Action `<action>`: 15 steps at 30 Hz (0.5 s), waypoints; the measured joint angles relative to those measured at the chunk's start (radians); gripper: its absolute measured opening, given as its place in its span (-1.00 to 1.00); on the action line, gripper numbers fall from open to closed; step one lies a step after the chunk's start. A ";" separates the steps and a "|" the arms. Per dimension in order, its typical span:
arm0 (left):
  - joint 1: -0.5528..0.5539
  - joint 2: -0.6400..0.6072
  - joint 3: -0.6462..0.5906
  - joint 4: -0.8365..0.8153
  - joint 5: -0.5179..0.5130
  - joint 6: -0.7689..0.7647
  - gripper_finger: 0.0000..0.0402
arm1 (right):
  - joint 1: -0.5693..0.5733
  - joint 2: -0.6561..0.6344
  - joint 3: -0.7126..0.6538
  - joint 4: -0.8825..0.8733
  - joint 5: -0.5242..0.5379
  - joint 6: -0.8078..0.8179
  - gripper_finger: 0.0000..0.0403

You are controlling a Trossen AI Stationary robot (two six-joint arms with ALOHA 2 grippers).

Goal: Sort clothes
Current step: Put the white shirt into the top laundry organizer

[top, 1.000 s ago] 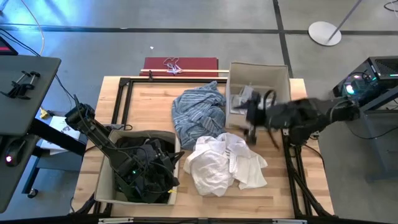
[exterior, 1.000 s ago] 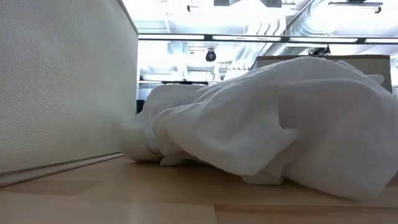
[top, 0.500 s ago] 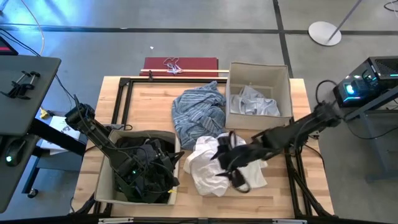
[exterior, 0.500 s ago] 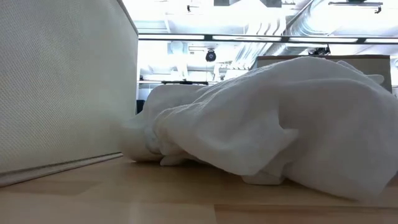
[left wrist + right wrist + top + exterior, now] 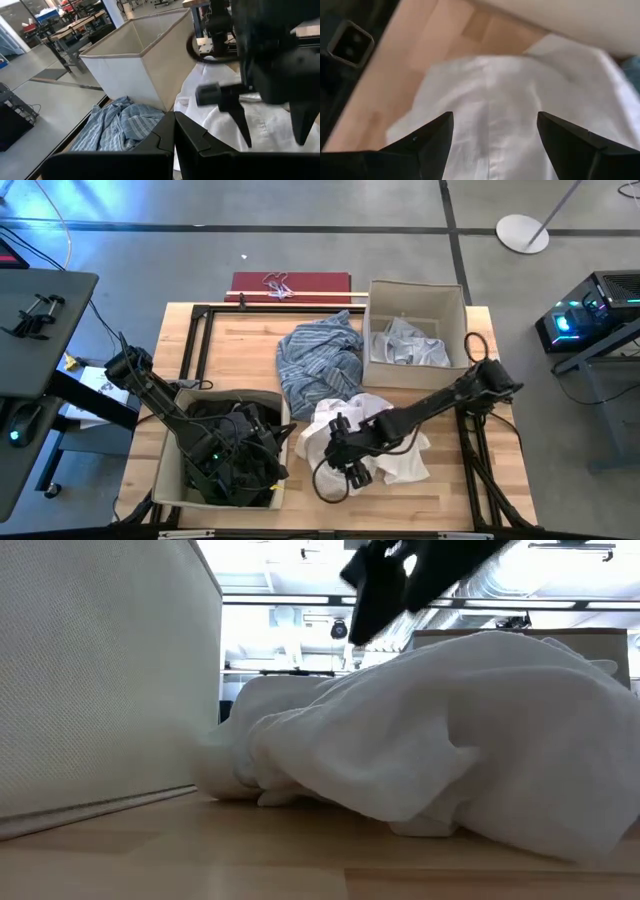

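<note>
while the right arm is reaching across the counter point(image 5: 240, 340) in the high view, the right hand point(image 5: 348, 463) is hanging over the white shirt point(image 5: 400, 455), which is lying near the front edge. the light blue striped shirt point(image 5: 318, 360) is lying just behind it, beside the beige box point(image 5: 455, 305) holding small white pieces point(image 5: 405, 345). the left hand point(image 5: 222, 452) is held up above the other box point(image 5: 165, 480) of dark clothes point(image 5: 250, 470); i cannot tell how far it is open.

in the low view, the right hand point(image 5: 385, 580) is hovering above the white shirt point(image 5: 450, 750), not touching it.

in the left wrist view, the right hand point(image 5: 270, 120) is standing wide open over the white shirt point(image 5: 215, 115).

in the right wrist view, the fingers point(image 5: 427, 140) are spreading wide with nothing between them, over the white shirt point(image 5: 492, 105).
</note>
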 joint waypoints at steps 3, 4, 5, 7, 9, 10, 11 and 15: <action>0.000 0.000 0.000 0.000 0.000 0.000 -1.00 | -0.011 0.043 0.000 0.001 -0.008 -0.024 0.39; 0.000 0.000 0.000 0.000 0.000 0.000 -1.00 | -0.017 0.057 0.000 0.000 -0.008 -0.025 0.39; 0.000 0.000 0.000 0.000 0.000 0.000 -1.00 | -0.024 0.069 0.000 -0.001 -0.006 -0.026 0.39; 0.000 0.000 0.000 0.000 0.000 0.000 -1.00 | -0.038 0.093 0.000 0.004 0.003 -0.026 0.39; 0.000 0.000 0.000 0.000 0.000 0.000 -1.00 | -0.051 0.118 0.000 0.008 0.014 -0.025 0.39; 0.000 0.000 0.000 0.000 0.000 0.000 -1.00 | -0.057 0.131 0.000 0.008 0.022 -0.024 0.39; 0.000 0.000 0.000 0.000 0.000 0.000 -1.00 | -0.062 0.144 0.000 0.005 0.032 -0.021 0.39; 0.000 0.000 0.000 0.000 0.000 0.000 -1.00 | -0.084 0.198 0.000 0.013 0.041 -0.017 0.37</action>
